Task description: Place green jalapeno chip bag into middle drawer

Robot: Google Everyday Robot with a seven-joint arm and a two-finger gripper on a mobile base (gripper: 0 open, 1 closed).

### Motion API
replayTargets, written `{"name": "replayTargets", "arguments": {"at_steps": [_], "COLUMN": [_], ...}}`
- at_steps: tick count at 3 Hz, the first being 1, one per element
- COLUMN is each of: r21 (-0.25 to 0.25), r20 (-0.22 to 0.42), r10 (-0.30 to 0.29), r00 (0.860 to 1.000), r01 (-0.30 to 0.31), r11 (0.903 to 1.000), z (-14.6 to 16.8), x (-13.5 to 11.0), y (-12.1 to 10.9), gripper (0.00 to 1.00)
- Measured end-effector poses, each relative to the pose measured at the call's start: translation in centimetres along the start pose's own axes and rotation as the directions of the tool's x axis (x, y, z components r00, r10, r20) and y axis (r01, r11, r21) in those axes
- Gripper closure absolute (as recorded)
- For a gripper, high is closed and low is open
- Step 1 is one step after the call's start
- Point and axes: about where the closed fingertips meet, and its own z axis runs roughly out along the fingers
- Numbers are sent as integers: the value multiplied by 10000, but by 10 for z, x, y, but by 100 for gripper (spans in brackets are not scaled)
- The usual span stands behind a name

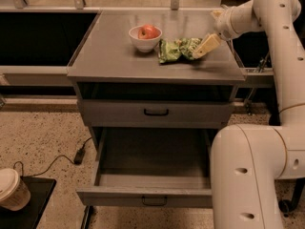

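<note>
The green jalapeno chip bag (177,49) lies on the grey cabinet top (109,56), right of the white bowl. My gripper (204,46) reaches in from the right and its pale fingers sit at the bag's right end, touching or just over it. The middle drawer (152,165) is pulled out below, its deep tray bare, with a small black handle (154,202) on its front.
A white bowl with a red apple (145,36) stands left of the bag. The shut top drawer front (156,112) is above the open one. My arm's white body (248,175) fills the lower right. A paper cup (12,189) stands on a black surface and a cable lies on the floor at left.
</note>
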Motion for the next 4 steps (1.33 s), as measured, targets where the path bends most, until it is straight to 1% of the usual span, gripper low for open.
{"name": "replayTargets", "arguments": {"at_steps": [1,2,3,4], "r21": [-76,-702,-704,-704], "r20": [419,396,396,396], "r10": [591,679,679,679], "r00": [9974,9969,9969,9969], "r01": [-589,-650,-650,-650], "r11": [9982,9954,9954,9954], "z": [23,54,54,54], "x": [11,5,5,5], "y": [4,25,25,25], "gripper": [0,0,0,19]}}
